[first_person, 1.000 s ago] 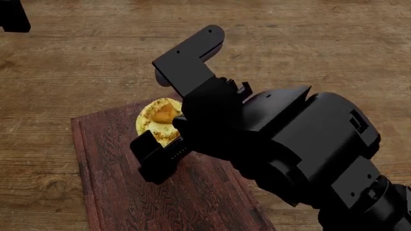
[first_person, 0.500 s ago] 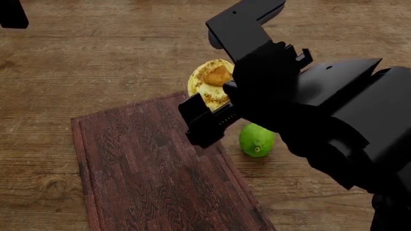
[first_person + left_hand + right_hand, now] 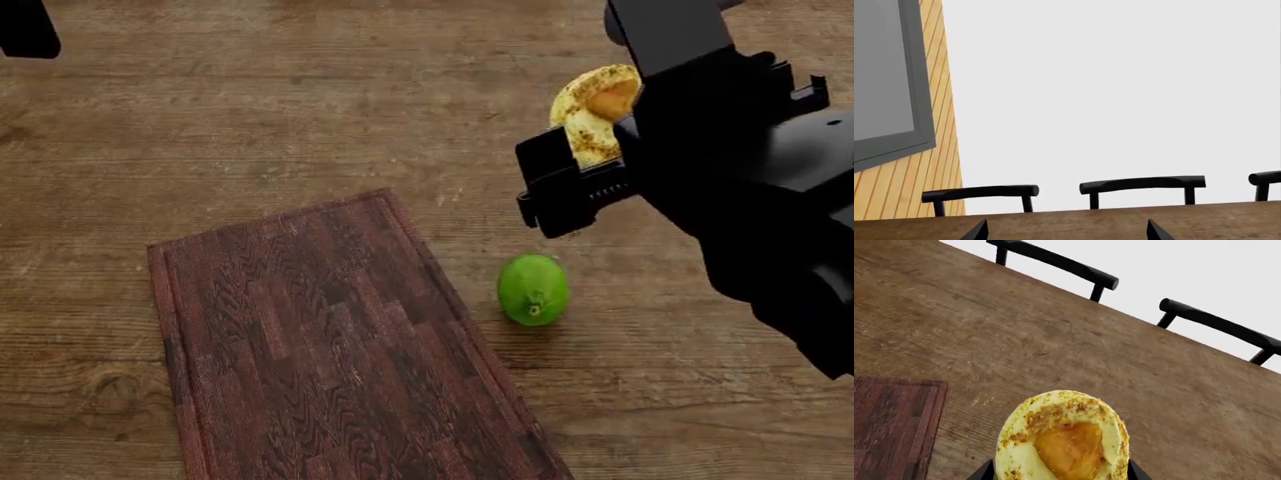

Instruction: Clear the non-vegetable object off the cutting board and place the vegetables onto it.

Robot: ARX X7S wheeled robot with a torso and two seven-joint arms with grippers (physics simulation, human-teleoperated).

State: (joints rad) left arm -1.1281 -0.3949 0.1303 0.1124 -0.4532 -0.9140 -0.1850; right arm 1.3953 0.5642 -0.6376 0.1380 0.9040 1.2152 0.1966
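Right end effector (image 3: 603,135) was clamped on the cupcake (image 3: 595,112), held above the bare desk (image 3: 267,110), off to the side of the cutting board (image 3: 320,350) — wrapper mostly hidden by the fingers, only the crumbly top showed. Board surface had nothing on it; its near end was cut off by the frame. Green ball (image 3: 534,289) sat just beside the board's edge. Left end effector (image 3: 1064,232): only two finger tips in view, apart — holding nothing.
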